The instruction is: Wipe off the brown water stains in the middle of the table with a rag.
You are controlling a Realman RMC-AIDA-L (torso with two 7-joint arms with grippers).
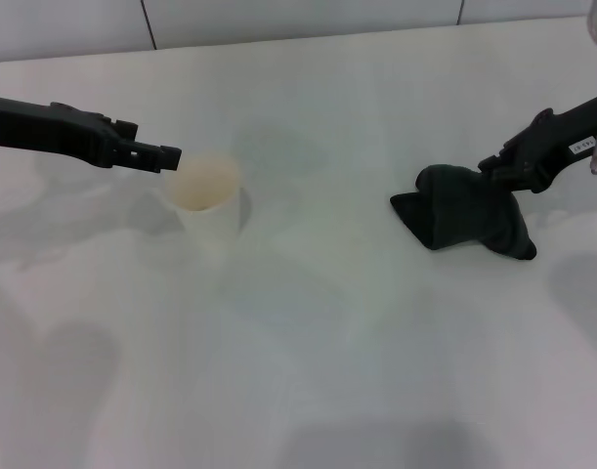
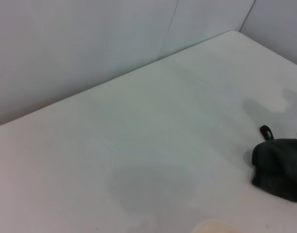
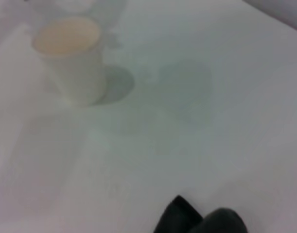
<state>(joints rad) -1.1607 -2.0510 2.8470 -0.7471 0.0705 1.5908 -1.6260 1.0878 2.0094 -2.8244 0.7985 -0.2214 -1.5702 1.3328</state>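
Observation:
The dark rag (image 1: 469, 210) lies bunched on the white table (image 1: 327, 362) at the right. My right gripper (image 1: 500, 174) is shut on its upper far edge, so the cloth rises toward it. The left wrist view shows the rag (image 2: 279, 167) at its edge, and the right wrist view shows the rag (image 3: 201, 221) as a dark corner. My left gripper (image 1: 167, 155) hovers at the left, just beside the rim of a pale cup (image 1: 208, 200). No brown water stains show on the table in any view.
The pale cup (image 3: 73, 58) stands upright, tan inside, left of the table's middle. A wall (image 2: 90, 43) runs along the table's far edge. Bare white tabletop lies between the cup and the rag.

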